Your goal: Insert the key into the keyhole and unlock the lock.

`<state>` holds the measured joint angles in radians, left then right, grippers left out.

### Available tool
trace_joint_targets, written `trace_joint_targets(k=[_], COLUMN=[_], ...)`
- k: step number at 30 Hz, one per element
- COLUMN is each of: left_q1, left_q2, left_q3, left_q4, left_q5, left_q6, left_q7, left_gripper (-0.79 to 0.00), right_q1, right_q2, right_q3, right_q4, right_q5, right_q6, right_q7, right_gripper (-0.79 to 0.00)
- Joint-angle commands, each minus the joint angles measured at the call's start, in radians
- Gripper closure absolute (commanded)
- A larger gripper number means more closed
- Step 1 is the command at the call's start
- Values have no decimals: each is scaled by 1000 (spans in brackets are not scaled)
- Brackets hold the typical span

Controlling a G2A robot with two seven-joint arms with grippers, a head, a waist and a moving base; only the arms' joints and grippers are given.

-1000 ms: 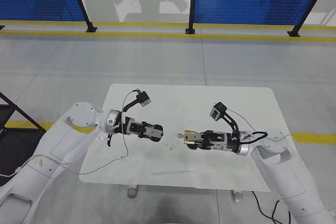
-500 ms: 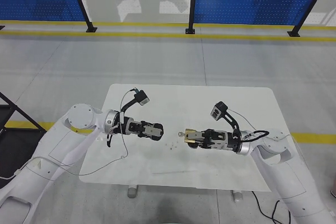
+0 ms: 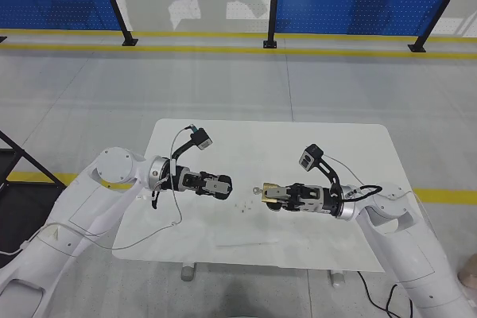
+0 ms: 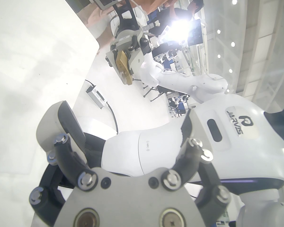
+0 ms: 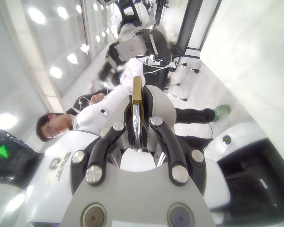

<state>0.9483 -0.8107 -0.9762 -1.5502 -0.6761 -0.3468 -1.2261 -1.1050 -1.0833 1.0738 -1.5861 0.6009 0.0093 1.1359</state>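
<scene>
**While right arm grips the lock, left arm's jaws gape on nothing**

Right gripper point(image 3: 269, 194) is out over the middle of the counter point(image 3: 302, 151), held above the surface and pointing toward the left arm. Its jaws are clamped tight on the brass lock point(image 5: 137, 88). In the right wrist view the shackle point(image 5: 136, 124) lies back toward the wrist and the brass body pokes out past the fingertips. In the top view a silvery bit point(image 3: 257, 191) sticks out of the lock's outer end, too small to say whether it is the key.

Left gripper point(image 3: 221, 187) sits opposite, near the lock but apart from it, also above the counter. Its jaws are spread wide with nothing between them.

Dark specks point(image 3: 242, 208) lie on the counter under the gap between the two grippers; I cannot identify them. A thin pale strip point(image 3: 246, 242) lies nearer the counter's front edge.
</scene>
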Motion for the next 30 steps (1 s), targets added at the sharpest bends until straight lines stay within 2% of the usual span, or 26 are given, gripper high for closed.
trace_joint_targets(k=[1, 10, 20, 30], left_q1=[19, 91, 95, 96], left_q2=[-1, -3, -3, -34], left_q3=[-9, -42, -47, 8], left_q4=[-4, -27, -34, -82], left_q5=[-2, 44, 82, 121], left_q6=[-3, -22, -19, 0], left_q7=[42, 156, 177, 260], left_gripper=[-785, -785, -785, -785], right_q1=[0, 0, 0, 0], right_q2=[0, 0, 0, 0], right_q3=[0, 0, 0, 0], right_q4=[0, 0, 0, 0], right_q5=[0, 0, 0, 0], right_q6=[0, 0, 0, 0], right_q7=[0, 0, 0, 0], right_gripper=[0, 0, 0, 0])
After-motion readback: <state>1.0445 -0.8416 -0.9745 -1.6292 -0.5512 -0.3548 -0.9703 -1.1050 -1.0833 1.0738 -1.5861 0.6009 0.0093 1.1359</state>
